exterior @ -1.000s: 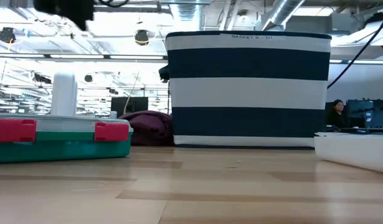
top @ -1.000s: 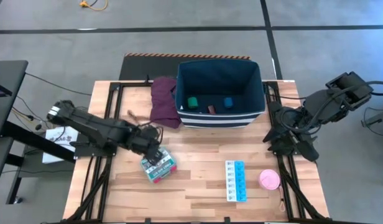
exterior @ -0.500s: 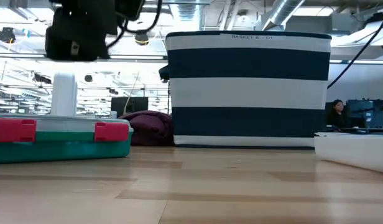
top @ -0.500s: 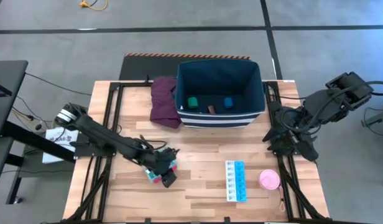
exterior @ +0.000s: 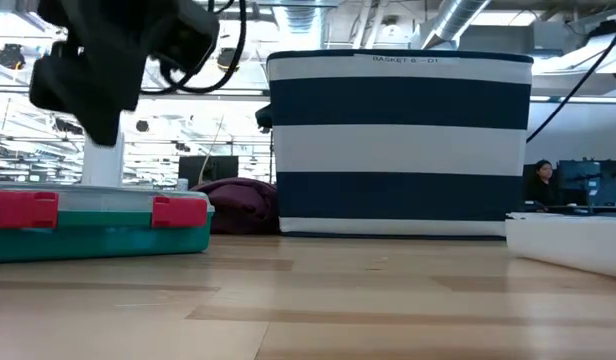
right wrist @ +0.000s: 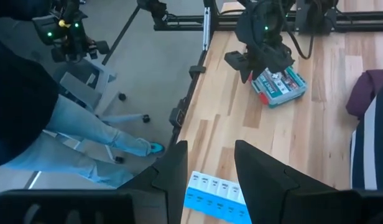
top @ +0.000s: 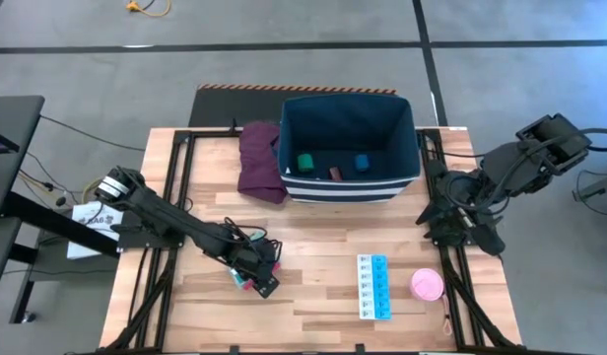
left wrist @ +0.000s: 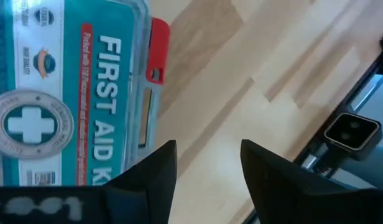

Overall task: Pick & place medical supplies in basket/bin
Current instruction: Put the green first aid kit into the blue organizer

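Here, one first-aid box, one bin, two blocks

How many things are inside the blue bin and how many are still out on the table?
Inside the bin: 3 (green block, blue block, small red piece)
On the table: 4 (first aid box, pill strip, pink roll, maroon cloth)
Total: 7

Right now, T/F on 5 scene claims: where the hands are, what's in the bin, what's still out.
1. The left hand is over the first aid box. True.
2. The bin is empty. False: a green block and a blue block lie inside.
3. The pill strip is on the table. True.
4. The pink roll is in the bin. False: it sits beside the pill strip.
5. The right hand holds the pill strip. False: it holds nothing.
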Robot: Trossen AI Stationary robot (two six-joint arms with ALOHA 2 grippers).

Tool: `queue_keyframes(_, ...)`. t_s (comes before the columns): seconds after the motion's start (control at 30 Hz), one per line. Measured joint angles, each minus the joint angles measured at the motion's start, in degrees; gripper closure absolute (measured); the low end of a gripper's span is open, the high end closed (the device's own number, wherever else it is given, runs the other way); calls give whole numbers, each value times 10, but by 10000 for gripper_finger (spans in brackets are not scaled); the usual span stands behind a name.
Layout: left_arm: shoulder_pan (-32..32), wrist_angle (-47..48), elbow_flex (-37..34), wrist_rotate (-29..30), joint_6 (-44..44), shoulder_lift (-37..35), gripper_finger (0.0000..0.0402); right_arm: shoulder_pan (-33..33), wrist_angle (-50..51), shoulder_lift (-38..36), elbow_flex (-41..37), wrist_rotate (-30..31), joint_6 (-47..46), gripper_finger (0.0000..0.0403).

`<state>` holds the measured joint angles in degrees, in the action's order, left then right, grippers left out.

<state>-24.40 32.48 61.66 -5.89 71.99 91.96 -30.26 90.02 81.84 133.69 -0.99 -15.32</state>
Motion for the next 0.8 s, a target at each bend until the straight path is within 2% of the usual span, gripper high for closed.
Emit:
queue_keyframes(0.37, -1, 47, 23, 31, -24, 11, 259, 0, 0, 0, 0, 0, 3, 278)
queue_keyframes(0.8, -12, 24, 23, 42, -59, 41, 260, 0, 0, 0, 0, 0, 4, 278)
